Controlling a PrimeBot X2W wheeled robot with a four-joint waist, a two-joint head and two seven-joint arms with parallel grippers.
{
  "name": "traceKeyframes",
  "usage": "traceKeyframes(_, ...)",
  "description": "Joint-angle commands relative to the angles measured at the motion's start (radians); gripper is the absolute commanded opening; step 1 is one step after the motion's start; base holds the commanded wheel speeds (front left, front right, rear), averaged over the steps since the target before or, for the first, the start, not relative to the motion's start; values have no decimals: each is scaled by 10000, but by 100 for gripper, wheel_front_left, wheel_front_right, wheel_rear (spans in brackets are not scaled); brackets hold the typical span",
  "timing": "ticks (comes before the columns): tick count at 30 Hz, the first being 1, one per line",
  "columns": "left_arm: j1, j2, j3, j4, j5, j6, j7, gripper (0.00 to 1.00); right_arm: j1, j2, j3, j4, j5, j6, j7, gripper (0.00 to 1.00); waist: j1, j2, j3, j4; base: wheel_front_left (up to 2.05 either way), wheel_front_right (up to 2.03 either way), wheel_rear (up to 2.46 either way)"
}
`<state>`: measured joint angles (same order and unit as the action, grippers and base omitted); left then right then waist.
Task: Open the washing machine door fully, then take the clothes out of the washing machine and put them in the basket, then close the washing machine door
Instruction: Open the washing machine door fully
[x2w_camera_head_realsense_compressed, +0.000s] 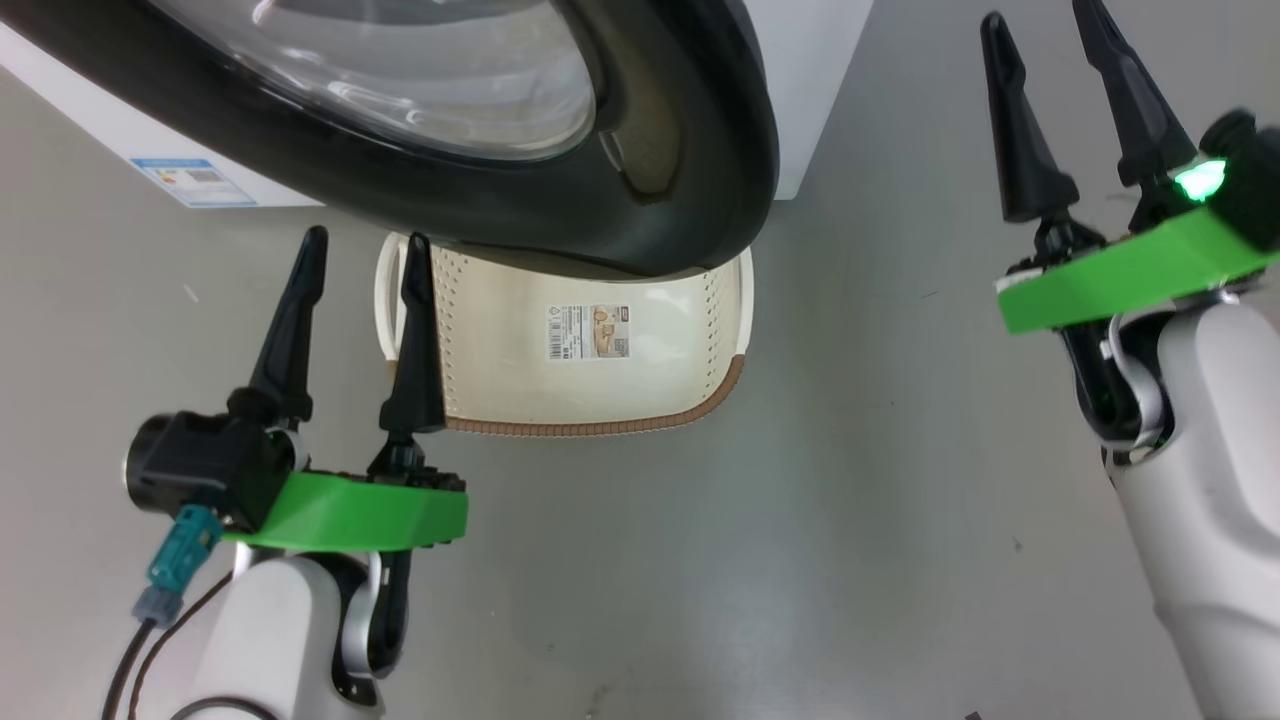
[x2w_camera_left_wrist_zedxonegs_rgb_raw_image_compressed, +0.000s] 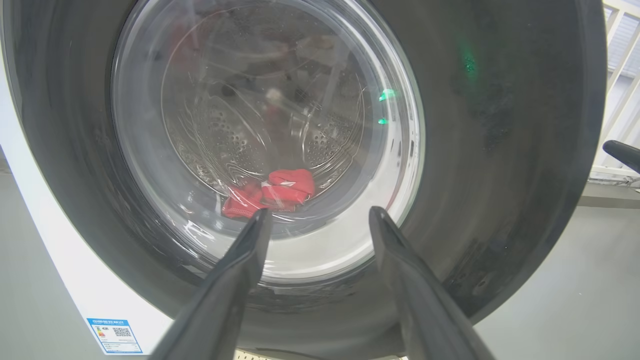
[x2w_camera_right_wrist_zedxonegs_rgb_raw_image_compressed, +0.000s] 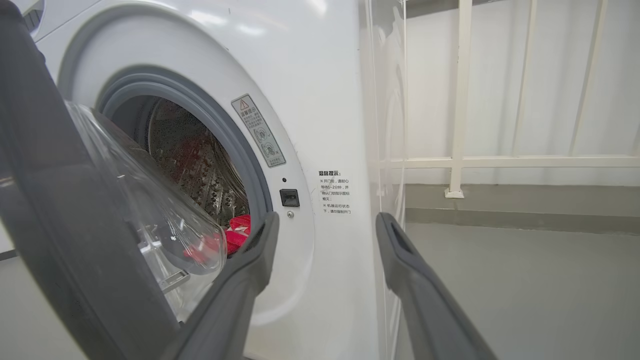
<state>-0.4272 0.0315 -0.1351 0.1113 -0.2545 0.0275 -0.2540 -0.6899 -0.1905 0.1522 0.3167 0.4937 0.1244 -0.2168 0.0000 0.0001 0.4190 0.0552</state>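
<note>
The washing machine door (x2w_camera_head_realsense_compressed: 520, 130), round with a glossy black rim and clear bowl glass, stands partly open above the basket (x2w_camera_head_realsense_compressed: 600, 400). From the right wrist it (x2w_camera_right_wrist_zedxonegs_rgb_raw_image_compressed: 65, 225) swings out left of the washing machine (x2w_camera_right_wrist_zedxonegs_rgb_raw_image_compressed: 310, 100) and its grey seal. Red clothes (x2w_camera_right_wrist_zedxonegs_rgb_raw_image_compressed: 239, 232) lie low in the steel drum; through the door glass they (x2w_camera_left_wrist_zedxonegs_rgb_raw_image_compressed: 280, 192) appear again. My left gripper (x2w_camera_head_realsense_compressed: 365, 250) is open in front of the door, empty. My right gripper (x2w_camera_head_realsense_compressed: 1040, 20) is open off to the right, empty, pointing at the machine's front.
A blue label (x2w_camera_head_realsense_compressed: 195, 182) sits on the machine's lower front. A white railing (x2w_camera_right_wrist_zedxonegs_rgb_raw_image_compressed: 460, 160) and wall stand right of the machine. Grey floor (x2w_camera_head_realsense_compressed: 850, 500) spreads around the basket, which lies partly under the door.
</note>
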Motion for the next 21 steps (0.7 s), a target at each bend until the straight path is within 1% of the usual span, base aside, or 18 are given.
traceKeyframes(1, 184, 187, 326, -316, 123, 77, -78, 100, 357, 211, -81, -440, -567, 63, -150, 100, 0, -1, -12, -37, 0, 0, 0)
traceKeyframes(5, 248, 187, 341, -378, 123, 53, -78, 100, 948, 626, -544, -1039, -1925, 63, -313, 100, 0, -1, -25, -88, 0, 0, 0)
traceKeyframes(9, 302, 187, 322, -504, 121, 29, -78, 100, 1495, 948, -887, -1642, -2698, 63, -395, 100, 0, -1, -19, -99, 0, 0, 0)
traceKeyframes(17, 467, 187, 346, -881, 160, -10, -78, 100, 2599, 1328, -1322, -2585, -3386, 63, -445, 100, 0, -1, -37, -60, 0, 0, 0)
traceKeyframes(21, 520, 187, 377, -987, 198, -25, -78, 100, 3016, 1382, -1359, -2894, -3487, 63, -447, 100, 0, -1, -34, -47, 0, 0, 0)
